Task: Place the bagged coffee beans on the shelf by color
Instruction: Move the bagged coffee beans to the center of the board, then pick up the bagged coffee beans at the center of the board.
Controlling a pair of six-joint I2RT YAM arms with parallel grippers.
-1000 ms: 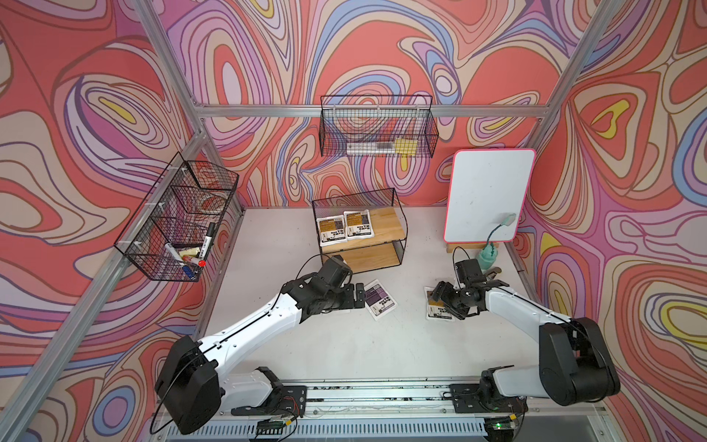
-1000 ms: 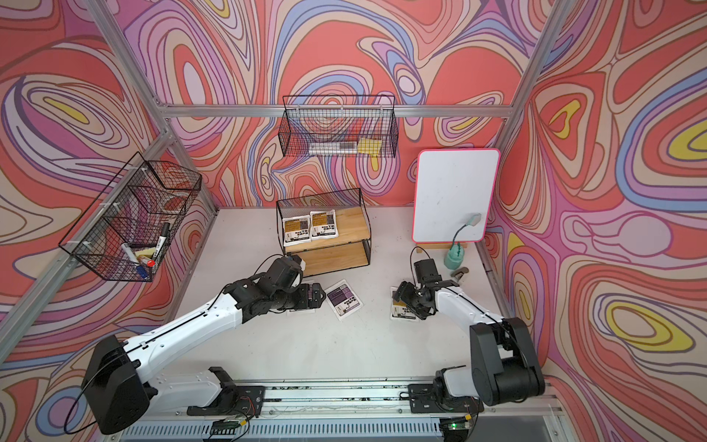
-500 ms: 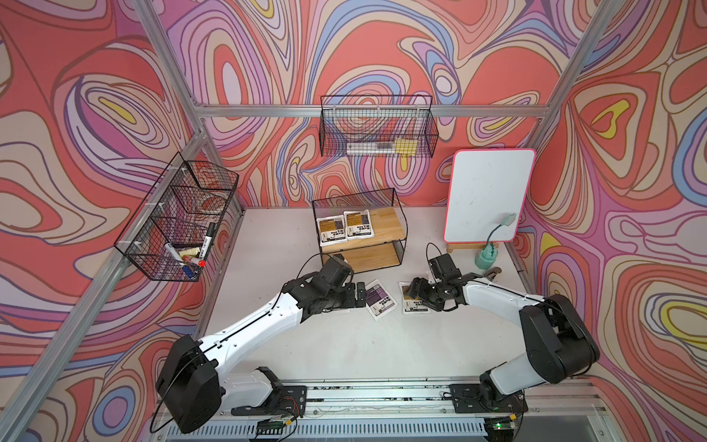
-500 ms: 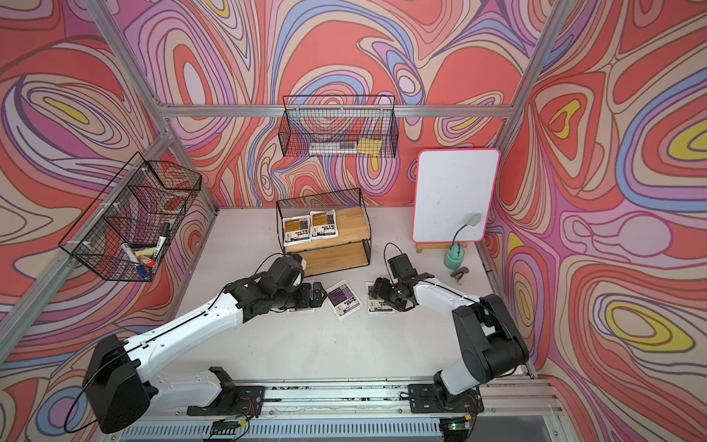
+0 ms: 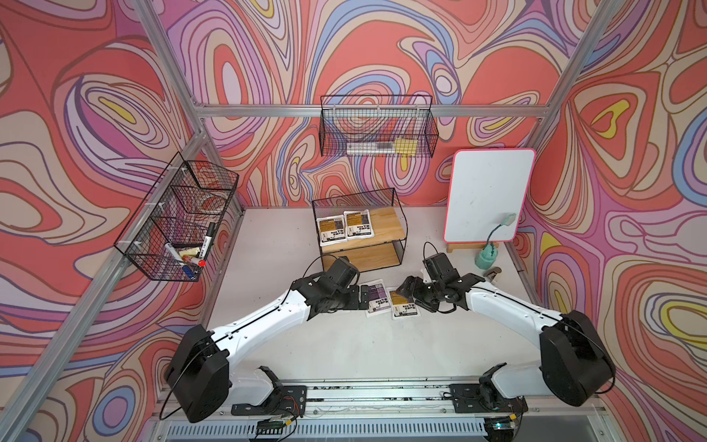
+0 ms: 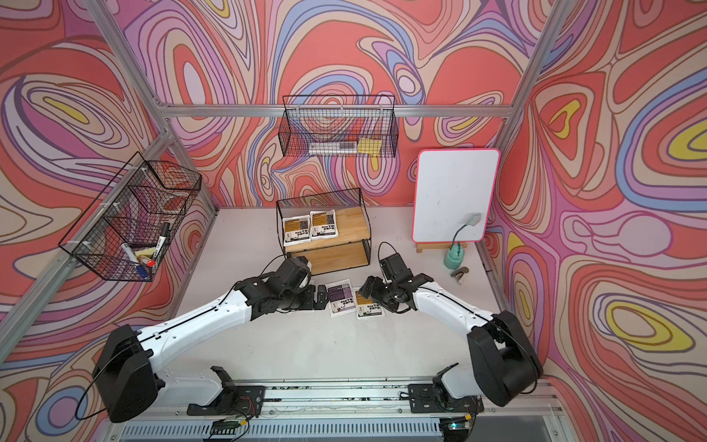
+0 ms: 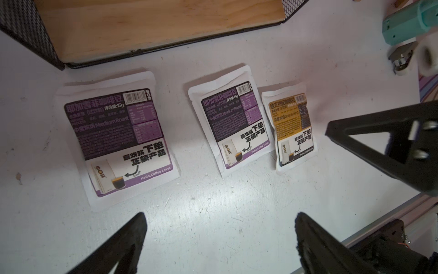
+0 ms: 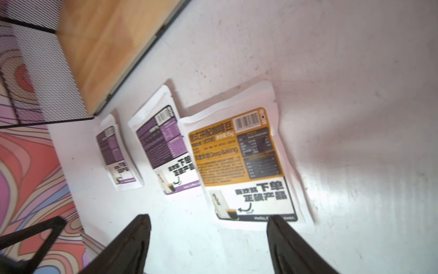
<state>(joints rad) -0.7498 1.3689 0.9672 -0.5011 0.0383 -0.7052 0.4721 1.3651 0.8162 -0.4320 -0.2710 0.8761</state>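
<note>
1. Left gripper (image 7: 220, 218): spread, empty, facing purple pouch A (image 7: 118, 140) and purple pouch B (image 7: 233, 125) on table (image 7: 213, 237).
2. Right gripper (image 8: 208, 219): spread, empty, at loose orange pouch (image 8: 241, 166) just beside B.
3. Two orange pouches (image 5: 332, 229) on shelf (image 5: 386, 229) top board.

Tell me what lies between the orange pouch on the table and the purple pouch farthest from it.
The second purple pouch, lying flat; the left wrist view shows it.

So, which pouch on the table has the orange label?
The end pouch, right beside the right tool. The middle pouch and the far pouch are purple.
</note>
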